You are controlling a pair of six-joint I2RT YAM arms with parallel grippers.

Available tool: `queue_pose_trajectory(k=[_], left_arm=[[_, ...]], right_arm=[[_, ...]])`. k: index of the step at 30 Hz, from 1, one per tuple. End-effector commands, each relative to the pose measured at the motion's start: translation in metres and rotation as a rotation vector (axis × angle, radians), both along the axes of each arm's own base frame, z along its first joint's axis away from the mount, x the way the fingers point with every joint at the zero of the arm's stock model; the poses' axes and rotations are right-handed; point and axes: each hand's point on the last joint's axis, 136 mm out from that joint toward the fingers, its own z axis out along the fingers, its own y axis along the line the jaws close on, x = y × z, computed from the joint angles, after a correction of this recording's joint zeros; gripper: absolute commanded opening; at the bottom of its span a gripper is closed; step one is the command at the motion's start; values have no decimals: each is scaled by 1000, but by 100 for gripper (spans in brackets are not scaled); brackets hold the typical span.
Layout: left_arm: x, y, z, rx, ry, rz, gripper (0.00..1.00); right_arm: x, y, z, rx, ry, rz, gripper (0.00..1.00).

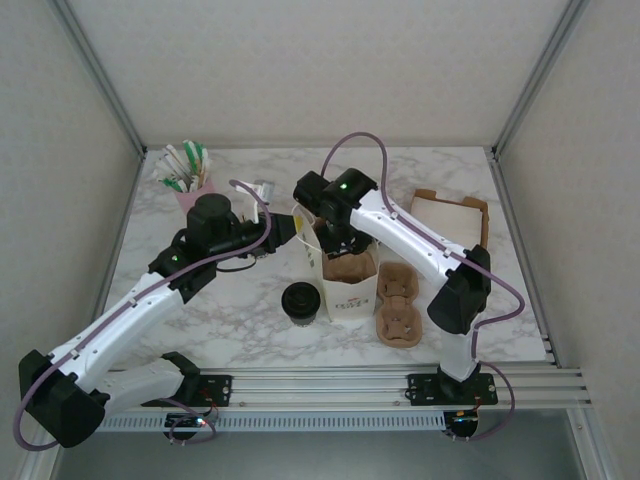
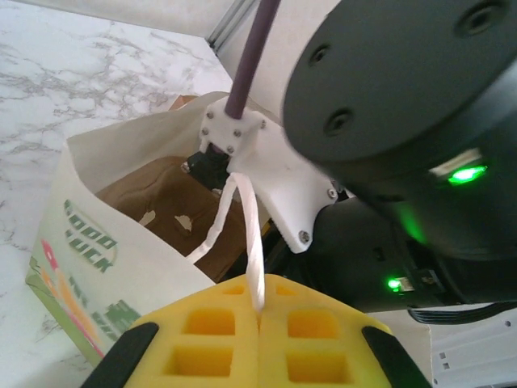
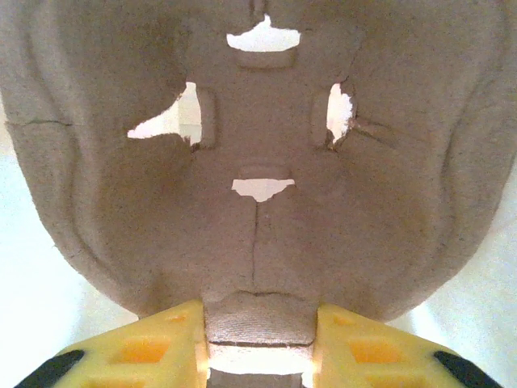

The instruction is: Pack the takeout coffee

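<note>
The takeout coffee (image 1: 300,302), a small cup with a round black lid, stands on the table left of the white paper bag (image 1: 350,300). My left gripper (image 1: 283,228) (image 2: 260,311) is shut on the bag's white twisted handle (image 2: 252,242) and holds it up at the bag's left rim. My right gripper (image 1: 338,245) (image 3: 258,335) reaches down into the open bag, shut on the centre tab of a brown pulp cup carrier (image 3: 258,145) (image 1: 352,268). That carrier (image 2: 174,210) sits inside the bag (image 2: 89,242).
A second pulp carrier (image 1: 398,305) lies right of the bag. A pink cup of straws (image 1: 188,178) stands at the back left and a flat cardboard tray (image 1: 452,213) at the back right. My right wrist (image 2: 404,105) hangs close above the bag.
</note>
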Motion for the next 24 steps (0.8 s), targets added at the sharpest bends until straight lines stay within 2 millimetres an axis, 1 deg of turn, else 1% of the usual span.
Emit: queue_pose_trajectory(k=[1, 6, 8, 16, 20, 24], left_arm=[[-3, 2, 6, -19, -18, 10, 0], [-4, 2, 8, -18, -22, 10, 0], [-4, 3, 9, -19, -26, 9, 0], [-6, 7, 11, -13, -34, 28, 0], [-8, 13, 11, -4, -37, 49, 0], [-10, 19, 13, 3, -45, 67, 0]], right_arm=[[-1, -3, -11, -33, 0, -20, 34], [0, 0, -17, -30, 4, -24, 34], [1, -1, -15, -33, -3, -24, 34], [4, -3, 12, 19, -37, -11, 35], [3, 0, 16, 60, -32, -6, 35], [4, -2, 11, 53, -24, -10, 35]])
